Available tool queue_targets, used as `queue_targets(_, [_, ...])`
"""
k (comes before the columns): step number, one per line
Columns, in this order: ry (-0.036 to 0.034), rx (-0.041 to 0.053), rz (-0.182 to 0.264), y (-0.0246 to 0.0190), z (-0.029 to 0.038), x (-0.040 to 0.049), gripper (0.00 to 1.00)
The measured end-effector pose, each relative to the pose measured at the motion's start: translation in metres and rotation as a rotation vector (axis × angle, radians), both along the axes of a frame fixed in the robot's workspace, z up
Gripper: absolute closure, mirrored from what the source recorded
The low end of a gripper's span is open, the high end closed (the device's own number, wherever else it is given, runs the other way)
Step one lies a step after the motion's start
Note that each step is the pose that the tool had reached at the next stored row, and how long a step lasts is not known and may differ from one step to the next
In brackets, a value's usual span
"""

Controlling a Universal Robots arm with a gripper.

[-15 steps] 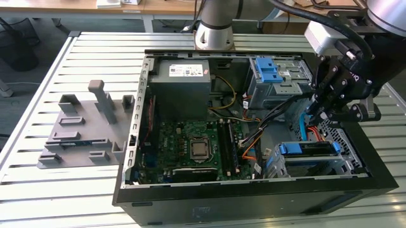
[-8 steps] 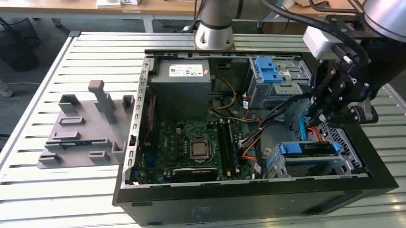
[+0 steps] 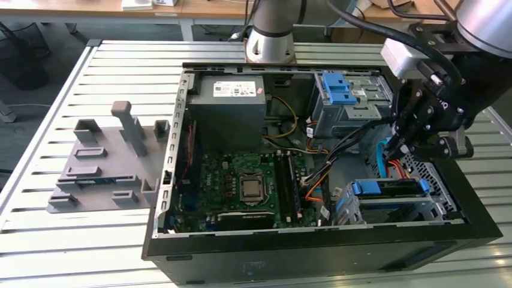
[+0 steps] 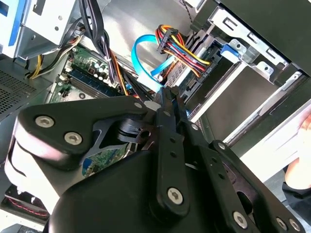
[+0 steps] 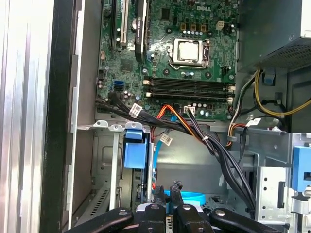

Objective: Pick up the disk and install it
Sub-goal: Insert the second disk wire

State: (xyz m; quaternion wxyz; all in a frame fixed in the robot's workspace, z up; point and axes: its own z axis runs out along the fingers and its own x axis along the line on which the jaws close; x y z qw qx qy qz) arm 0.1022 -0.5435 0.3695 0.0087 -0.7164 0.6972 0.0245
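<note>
The hand (image 3: 416, 141) hangs inside the open computer case (image 3: 320, 252), along the case's edge on the exterior view's right, its black fingers (image 4: 167, 104) closed on the blue cable — seen in both wrist views. The disk (image 3: 389, 188), blue-framed, sits in the drive cage (image 3: 400, 210) at the case's near corner on that side — just below the hand. The case lies on the slatted tabletop (image 3: 80, 240).

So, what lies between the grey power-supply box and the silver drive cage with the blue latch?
In the exterior view, yellow and black wires run there.
</note>
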Motion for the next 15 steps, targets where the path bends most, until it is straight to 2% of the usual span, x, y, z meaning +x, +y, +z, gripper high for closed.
queue_targets(3, [0.0, 0.0012, 0.0, -0.0014, -0.0018, 0.0003, 0.84])
queue_targets(6, [0.0, 0.0024, -0.002, -0.0055, -0.0042, 0.0004, 0.84])
queue_targets(7, [-0.0001, 0.0054, -0.002, -0.0068, -0.0048, 0.0004, 0.84])
queue_targets(10, [-0.0001, 0.0278, -0.004, -0.0088, -0.0061, 0.0004, 0.84])
queue_targets(15, [0.0, 0.0289, -0.004, -0.0089, -0.0067, 0.0004, 0.84])
